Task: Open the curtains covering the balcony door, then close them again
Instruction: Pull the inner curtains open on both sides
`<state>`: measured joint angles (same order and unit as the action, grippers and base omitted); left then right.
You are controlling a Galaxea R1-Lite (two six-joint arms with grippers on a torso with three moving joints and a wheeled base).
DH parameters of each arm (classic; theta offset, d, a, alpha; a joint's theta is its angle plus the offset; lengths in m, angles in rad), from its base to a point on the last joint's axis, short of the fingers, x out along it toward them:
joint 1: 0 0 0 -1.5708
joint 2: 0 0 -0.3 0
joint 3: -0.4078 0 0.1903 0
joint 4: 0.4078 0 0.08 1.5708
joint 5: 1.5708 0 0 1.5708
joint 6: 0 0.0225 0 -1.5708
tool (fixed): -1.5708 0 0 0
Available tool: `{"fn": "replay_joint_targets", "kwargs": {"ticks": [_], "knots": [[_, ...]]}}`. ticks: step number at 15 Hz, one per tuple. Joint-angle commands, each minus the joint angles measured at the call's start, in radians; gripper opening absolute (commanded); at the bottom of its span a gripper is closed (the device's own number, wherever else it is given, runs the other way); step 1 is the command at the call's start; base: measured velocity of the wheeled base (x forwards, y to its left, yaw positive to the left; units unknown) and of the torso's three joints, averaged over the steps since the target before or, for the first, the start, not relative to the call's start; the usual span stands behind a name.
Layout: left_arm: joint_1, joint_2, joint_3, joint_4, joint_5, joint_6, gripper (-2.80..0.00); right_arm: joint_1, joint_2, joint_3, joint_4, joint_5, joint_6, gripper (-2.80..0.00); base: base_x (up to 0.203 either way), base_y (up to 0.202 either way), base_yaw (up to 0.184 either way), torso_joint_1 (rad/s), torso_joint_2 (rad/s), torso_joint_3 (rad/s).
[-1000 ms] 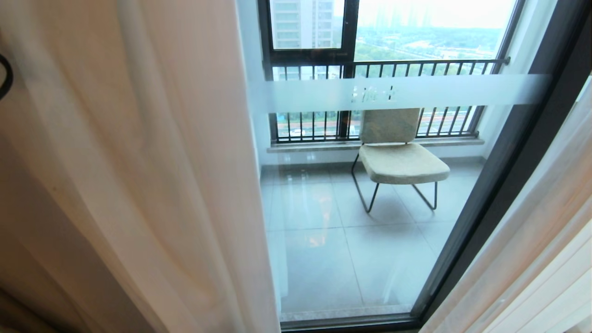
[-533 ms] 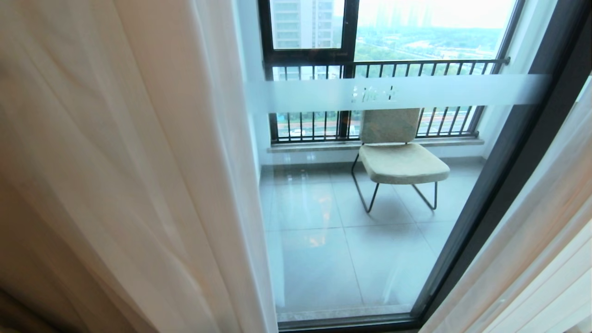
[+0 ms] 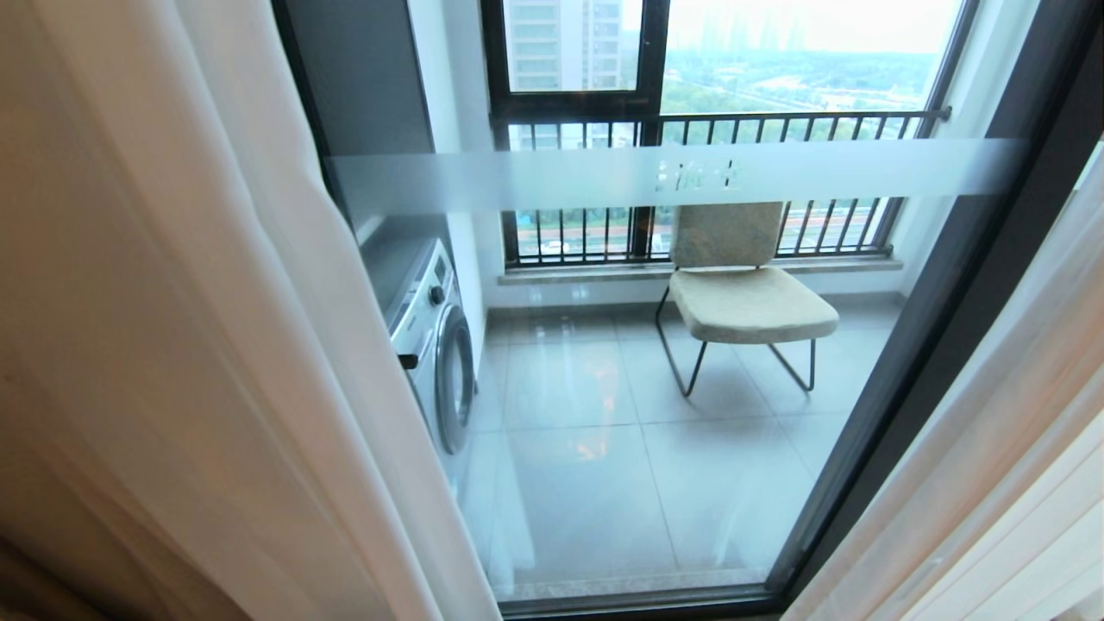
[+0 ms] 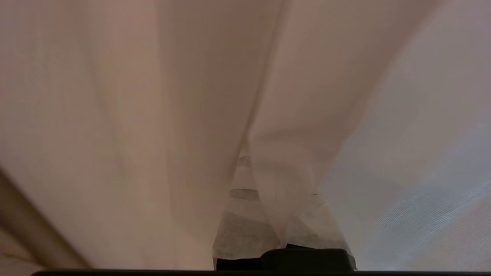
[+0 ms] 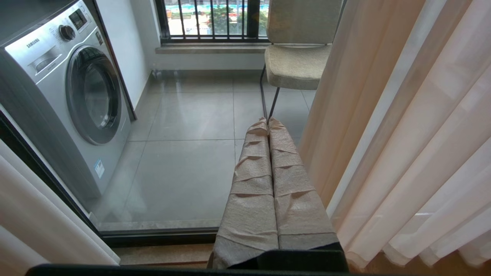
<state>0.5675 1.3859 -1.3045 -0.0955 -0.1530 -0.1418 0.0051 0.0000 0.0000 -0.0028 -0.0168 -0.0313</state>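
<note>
The curtains (image 3: 198, 345) fill the left part of the head view as a sheer white layer in long folds, and a second part of them hangs along the lower right edge of that view. Between the two parts the balcony door (image 3: 655, 388) is uncovered: its glass with the frosted band takes the middle of the frame, and its black frame runs diagonally at the right side. Through the glass a washing machine (image 3: 435, 345) shows at the centre left, a beige chair (image 3: 746, 297) at the centre right, and the railing bars of the window in the upper part.

The left gripper (image 4: 264, 214) is not in the head view. In the left wrist view its wrapped fingers are pressed together at the lower middle, buried in the sheer fabric, which lies over and around them; I cannot tell if a fold is really pinched between them. The right gripper (image 5: 270, 188) is seen only in its own wrist view, fingers shut on nothing, pointing at the door glass, with the right curtain just beside it.

To my judgement the opening step is in hand, and much of the glass is already free. The next move probably calls for carrying the left fabric further toward the left edge without letting it slip off, before the closing can begin.
</note>
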Motion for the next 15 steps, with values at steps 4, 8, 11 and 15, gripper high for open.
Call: {"fn": "replay_joint_targets", "kwargs": {"ticks": [4,8,11,15], "knots": [[0.167,0.124,-0.142,0.023,-0.119,-0.025,-2.8,0.001,0.0,0.0,0.0,0.0,-0.001,-2.8,0.0,0.0,0.0,0.0,0.0,0.0],[0.291,0.215,-0.246,0.034,-0.209,-0.035,-2.8,0.001,0.0,0.0,0.001,0.0,-0.001,-2.8,0.0,0.0,0.0,0.0,0.0,0.0],[0.375,0.315,-0.352,0.031,-0.352,-0.066,-2.8,0.001,0.002,0.0,0.0,0.0,-0.001,-2.8,0.0,0.0,0.0,0.0,0.0,0.0],[0.493,0.463,-0.504,0.022,-0.474,-0.096,-2.8,0.001,0.001,0.0,0.0,0.0,-0.001,-2.8,0.0,0.0,0.0,0.0,0.0,0.0]]}}
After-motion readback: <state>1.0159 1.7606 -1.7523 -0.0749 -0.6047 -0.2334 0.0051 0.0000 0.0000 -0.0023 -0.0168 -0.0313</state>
